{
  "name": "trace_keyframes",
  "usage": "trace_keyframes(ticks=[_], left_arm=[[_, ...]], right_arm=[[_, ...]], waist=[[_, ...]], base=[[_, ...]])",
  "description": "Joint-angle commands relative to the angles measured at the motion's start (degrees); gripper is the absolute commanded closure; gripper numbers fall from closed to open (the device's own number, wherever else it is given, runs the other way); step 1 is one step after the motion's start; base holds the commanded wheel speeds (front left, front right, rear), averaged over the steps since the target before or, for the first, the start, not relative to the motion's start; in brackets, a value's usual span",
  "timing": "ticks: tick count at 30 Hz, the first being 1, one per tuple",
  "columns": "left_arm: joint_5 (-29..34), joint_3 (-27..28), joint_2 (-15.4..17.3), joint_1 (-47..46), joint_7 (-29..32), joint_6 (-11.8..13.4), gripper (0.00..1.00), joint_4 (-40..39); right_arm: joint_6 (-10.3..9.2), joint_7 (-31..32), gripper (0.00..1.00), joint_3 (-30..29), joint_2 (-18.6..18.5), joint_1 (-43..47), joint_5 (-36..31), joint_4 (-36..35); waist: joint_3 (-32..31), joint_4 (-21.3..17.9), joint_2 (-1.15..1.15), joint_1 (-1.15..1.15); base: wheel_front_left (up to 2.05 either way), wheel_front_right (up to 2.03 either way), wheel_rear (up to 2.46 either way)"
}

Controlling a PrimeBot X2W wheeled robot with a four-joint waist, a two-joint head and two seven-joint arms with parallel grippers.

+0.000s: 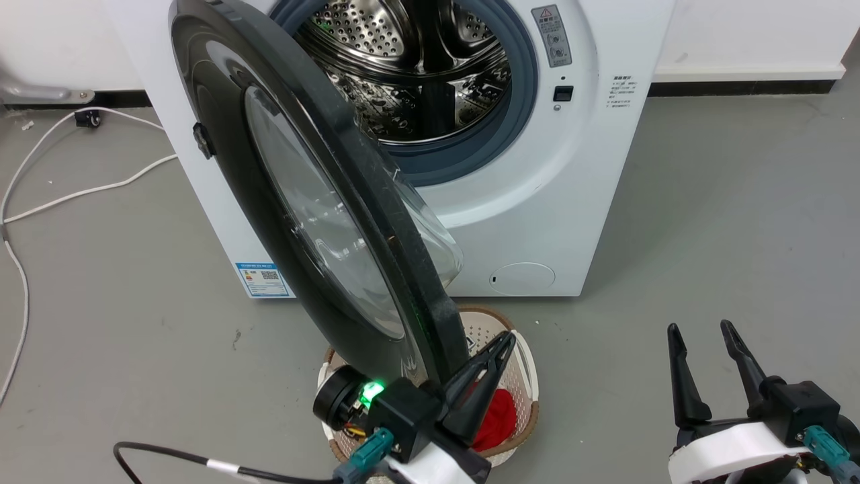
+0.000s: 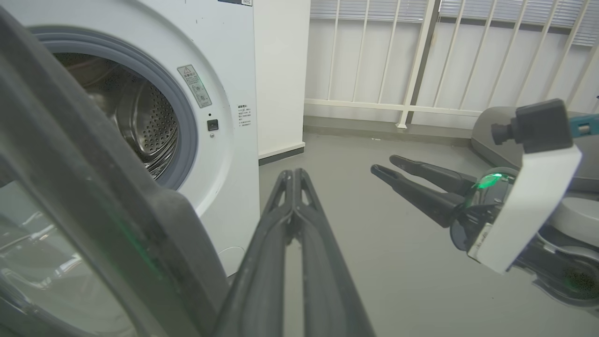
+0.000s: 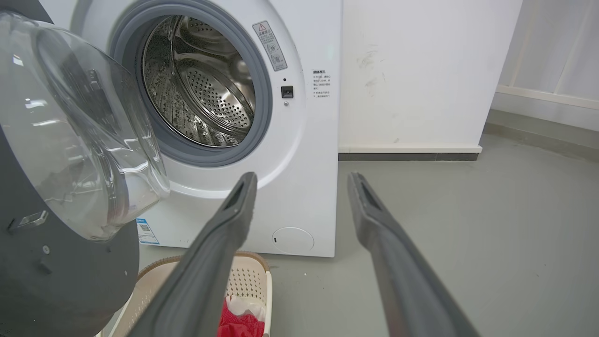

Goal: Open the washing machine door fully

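The white washing machine (image 1: 557,202) faces me with its steel drum (image 1: 403,60) exposed. The glossy black washing machine door (image 1: 322,222) stands swung out on its left hinge, roughly edge-on to me, with its clear glass bowl (image 3: 70,140) bulging toward the machine. My left gripper (image 1: 505,339) is shut with nothing in it. It lies against the inner side of the door's lower rim, and the left wrist view shows the rim (image 2: 70,187) just left of the gripper (image 2: 292,173). My right gripper (image 1: 702,329) hangs open at the lower right, well away from the door.
A cream perforated laundry basket (image 1: 531,376) with a red cloth (image 1: 497,417) stands on the floor under the door's lower edge. White cables (image 1: 67,195) trail over the grey floor at the left. A wall and white railing (image 2: 421,70) stand to the machine's right.
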Motion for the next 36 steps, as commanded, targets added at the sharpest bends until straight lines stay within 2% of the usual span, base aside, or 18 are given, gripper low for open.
trace_keyframes(ticks=[1, 12, 22, 29, 36], left_arm=[[-0.1, 0.3, -0.4, -1.2, -0.5, 0.3, 1.0, 0.8], [-2.3, 1.1, -2.7, -7.5, -4.9, 2.6, 1.0, 11.4], [-4.1, 1.8, -2.5, -9.5, -7.7, 4.5, 1.0, 17.7], [-4.0, 2.8, -1.2, -6.9, -8.4, 6.3, 1.0, 17.0], [-4.1, 3.7, 1.5, -2.4, -8.1, 8.2, 1.0, 11.9]], right_arm=[[-0.04, -0.1, 0.0, 0.1, 0.1, -0.8, 0.3, 0.2], [-0.04, -0.1, 0.0, 0.6, 0.1, -1.2, 0.5, 0.9], [-0.04, -0.1, 0.0, 0.9, 0.1, -1.5, 1.2, 1.4], [-0.04, -0.1, 0.0, 1.3, 0.1, -1.4, 1.8, 1.8], [-0.04, -0.1, 0.0, 1.3, 0.1, -0.4, 2.1, 1.9]], waist=[[0.2, -0.1, 0.0, 0.0], [1.1, -1.1, 0.0, 0.0], [1.6, -0.9, 0.0, 0.0], [1.1, -0.7, 0.0, 0.0], [0.6, 0.4, 0.0, 0.0]], base=[[0.0, 0.0, 0.0], [0.0, 0.0, 0.0], [0.0, 0.0, 0.0], [0.0, 0.0, 0.0], [0.0, 0.0, 0.0]])
